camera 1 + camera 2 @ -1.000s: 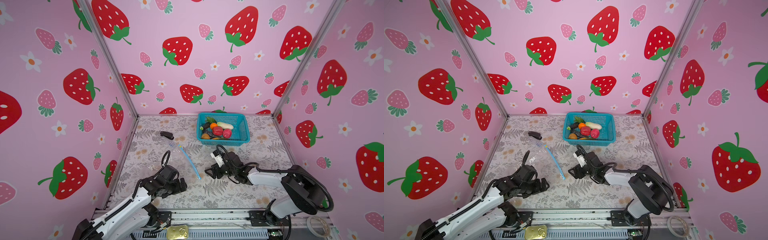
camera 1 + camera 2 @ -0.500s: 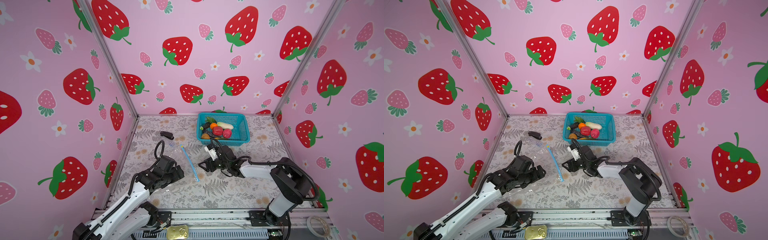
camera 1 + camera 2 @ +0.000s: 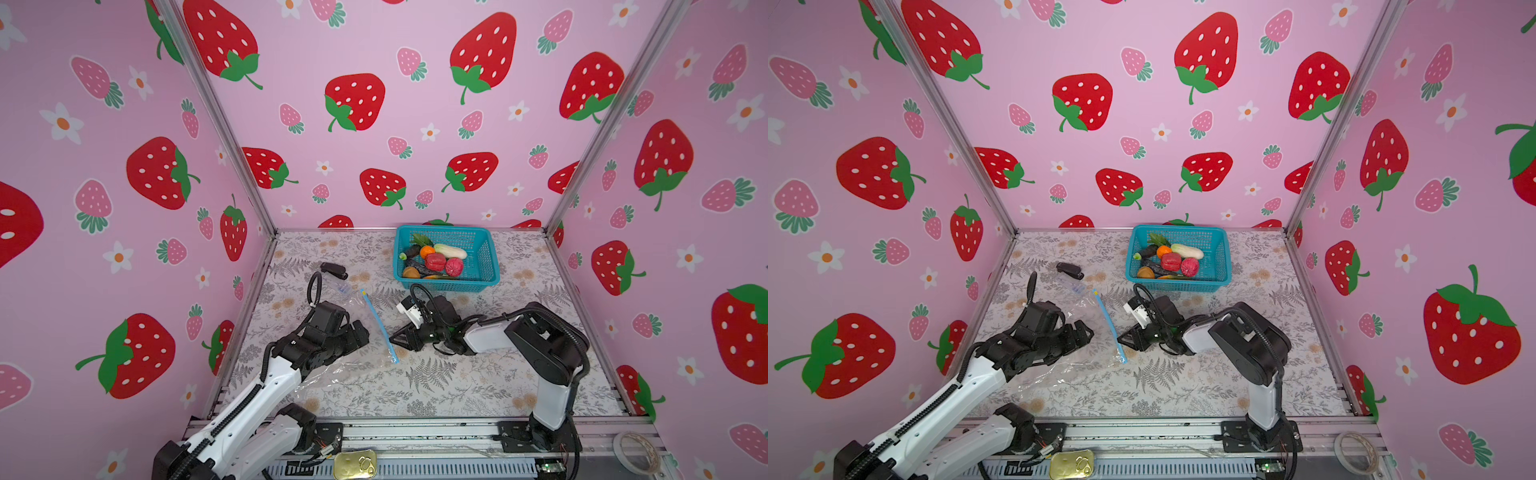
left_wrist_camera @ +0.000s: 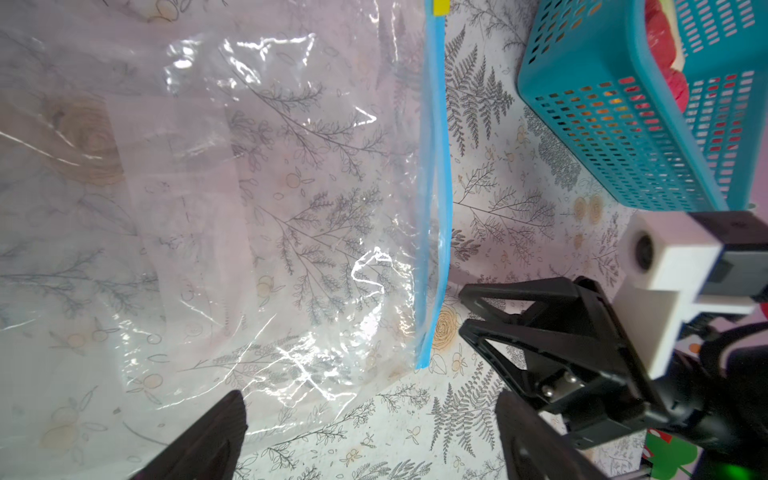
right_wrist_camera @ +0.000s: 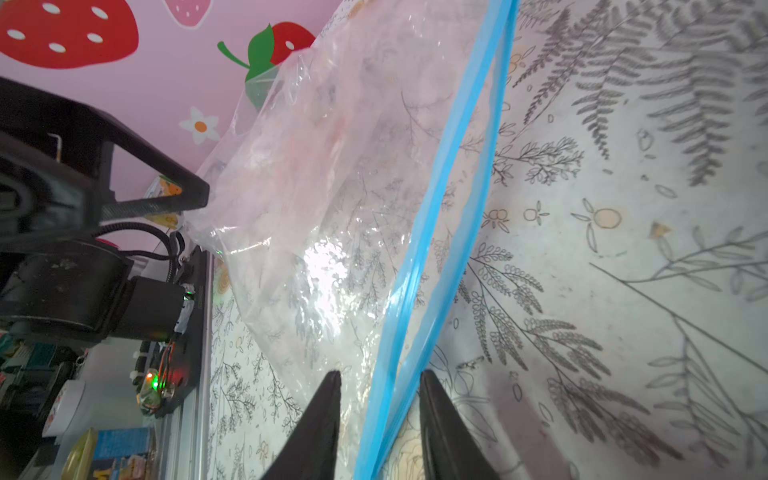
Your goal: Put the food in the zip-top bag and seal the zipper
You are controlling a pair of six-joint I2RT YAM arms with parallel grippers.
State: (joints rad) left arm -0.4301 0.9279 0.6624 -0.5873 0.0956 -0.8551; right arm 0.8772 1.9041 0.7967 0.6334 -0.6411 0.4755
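The zip-top bag [image 3: 345,365] lies flat and crinkled on the floral table, empty in both top views. Its light-blue zipper [image 3: 379,326] runs along the bag's right edge, with a yellow slider tab [image 4: 440,6] at the far end. My right gripper [image 5: 380,374] straddles the zipper's near end, open, with a narrow gap on each side of the strip [image 5: 449,199]. My left gripper [image 4: 370,405] hovers wide open over the bag's near corner [image 4: 249,208], holding nothing. The food [image 3: 435,262] lies in the teal basket [image 3: 449,284].
A small black object [image 3: 333,270] lies at the back left of the table. A gold tin [image 3: 355,464] and a tape roll [image 3: 636,449] sit on the front rail. Pink strawberry walls close in three sides.
My right gripper has slid left onto the zipper's near end and its jaws have narrowed. My left gripper has moved farther over the bag, still wide open.
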